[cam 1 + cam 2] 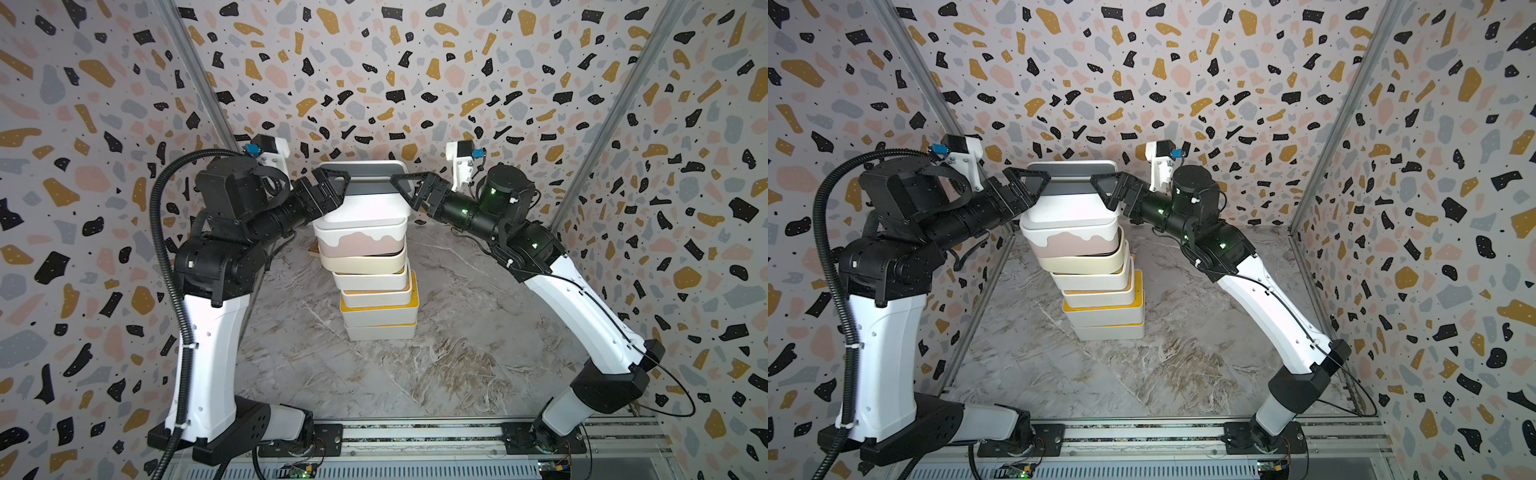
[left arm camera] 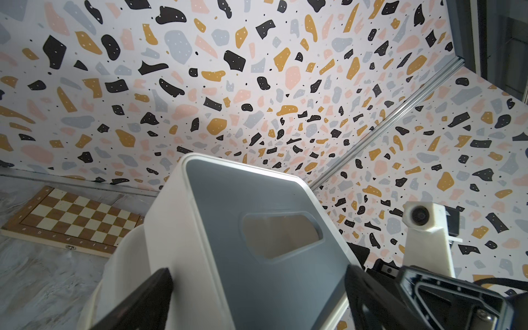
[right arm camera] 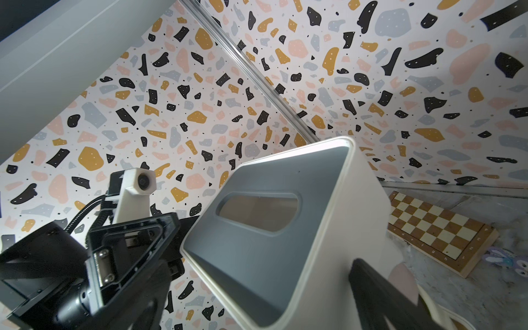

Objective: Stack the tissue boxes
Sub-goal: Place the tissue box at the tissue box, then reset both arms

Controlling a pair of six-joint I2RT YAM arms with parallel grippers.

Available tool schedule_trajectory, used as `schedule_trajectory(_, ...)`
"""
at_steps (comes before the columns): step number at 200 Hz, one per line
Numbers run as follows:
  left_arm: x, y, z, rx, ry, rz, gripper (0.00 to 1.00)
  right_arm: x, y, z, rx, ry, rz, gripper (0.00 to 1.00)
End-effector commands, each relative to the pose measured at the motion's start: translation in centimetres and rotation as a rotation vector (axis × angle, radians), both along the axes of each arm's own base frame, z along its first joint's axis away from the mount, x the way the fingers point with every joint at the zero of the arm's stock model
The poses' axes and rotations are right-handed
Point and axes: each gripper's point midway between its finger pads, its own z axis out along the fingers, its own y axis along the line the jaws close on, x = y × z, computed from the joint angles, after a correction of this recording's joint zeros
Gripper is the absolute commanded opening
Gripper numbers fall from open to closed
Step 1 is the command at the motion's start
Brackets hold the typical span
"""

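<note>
The tissue boxes stand in one tall, staggered stack [image 1: 376, 291] in the middle of the marble table. The top box has a grey lid [image 1: 370, 185] with an oval slot [image 2: 280, 234] and rests on a white and pink box [image 1: 361, 241]. Under those lie cream, white, wood-lidded and yellow-lidded boxes [image 1: 378, 311]. My left gripper [image 1: 338, 187] straddles the top box's left end, its fingers [image 2: 143, 300] spread close beside the walls. My right gripper [image 1: 399, 187] straddles the right end, open, with a gap showing beside the box [image 3: 285, 177].
A wooden chessboard [image 2: 77, 220] lies flat on the table behind the stack, near the back wall. A small lilac figure [image 3: 503, 258] sits beside it. Terrazzo-patterned walls close in the back and both sides. Both arms reach in high from the front rail [image 1: 415, 434].
</note>
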Motion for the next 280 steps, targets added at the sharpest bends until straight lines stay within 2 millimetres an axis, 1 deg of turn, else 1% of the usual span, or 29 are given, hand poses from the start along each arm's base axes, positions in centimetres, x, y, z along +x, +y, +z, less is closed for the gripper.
schedule_trajectory(1, -0.5, -0.6, 0.7, 0.005, -0.038, -0.033, 0.94, -2.8, -0.5, 2.4, 0.036, -0.067, 0.058, 0.99)
schedule_trajectory(26, -0.3, 0.0, 0.5, 0.019, -0.04, 0.005, 0.95, -2.9, -0.8, 2.3, 0.035, -0.063, 0.051, 0.99)
schedule_trajectory(51, -0.3, 0.0, 0.7, 0.016, -0.045, 0.002, 0.96, -2.9, -0.9, 1.8, 0.029, -0.054, 0.045, 0.99)
schedule_trajectory(76, -0.2, 0.3, 0.9, 0.024, -0.051, 0.017, 0.97, -3.0, -1.4, 2.2, 0.036, -0.066, 0.027, 0.99)
schedule_trajectory(104, -0.5, 0.7, 1.3, 0.033, -0.065, 0.039, 1.0, -2.8, -1.7, 1.9, 0.029, -0.059, 0.011, 0.99)
schedule_trajectory(133, -0.9, 1.5, 1.9, 0.045, -0.09, 0.073, 1.0, -2.5, -2.3, 2.1, 0.031, -0.069, -0.017, 0.99)
schedule_trajectory(153, -1.4, 2.4, 2.6, 0.06, -0.116, 0.116, 1.0, -2.3, -2.9, 2.1, 0.022, -0.07, -0.043, 0.99)
schedule_trajectory(173, -2.3, 4.0, 3.4, 0.109, -0.145, 0.189, 1.0, -1.9, -4.3, 2.3, 0.0, -0.091, -0.107, 0.99)
schedule_trajectory(185, -2.9, 5.2, 3.8, 0.147, -0.168, 0.241, 1.0, -1.3, -5.7, 2.3, -0.003, -0.093, -0.149, 0.99)
schedule_trajectory(202, -4.0, 7.6, 4.0, 0.222, -0.188, 0.353, 0.99, -0.1, -8.9, 2.0, -0.012, -0.095, -0.24, 0.99)
schedule_trajectory(220, -4.9, 10.9, 3.3, 0.349, -0.17, 0.51, 0.99, 1.3, -13.4, 1.1, -0.048, -0.098, -0.369, 0.99)
schedule_trajectory(230, -5.4, 13.1, 2.4, 0.429, -0.136, 0.617, 1.0, 2.5, -16.3, -0.1, -0.093, -0.084, -0.46, 0.99)
schedule_trajectory(239, -5.8, 14.6, 1.6, 0.482, -0.107, 0.69, 0.99, 3.6, -18.9, -1.8, -0.135, -0.054, -0.533, 0.99)
schedule_trajectory(246, -5.8, 15.4, 0.9, 0.52, -0.084, 0.725, 1.0, 4.4, -20.8, -3.4, -0.17, -0.036, -0.584, 0.99)
schedule_trajectory(263, -6.1, 17.1, -1.1, 0.573, -0.025, 0.8, 1.0, 6.1, -25.4, -7.9, -0.239, 0.037, -0.691, 0.99)
schedule_trajectory(272, -5.7, 17.9, -2.8, 0.592, 0.019, 0.827, 1.0, 6.7, -27.7, -10.3, -0.27, 0.074, -0.746, 0.99)
schedule_trajectory(280, -5.4, 18.7, -4.5, 0.593, 0.063, 0.848, 1.0, 7.2, -29.7, -13.0, -0.311, 0.111, -0.799, 0.99)
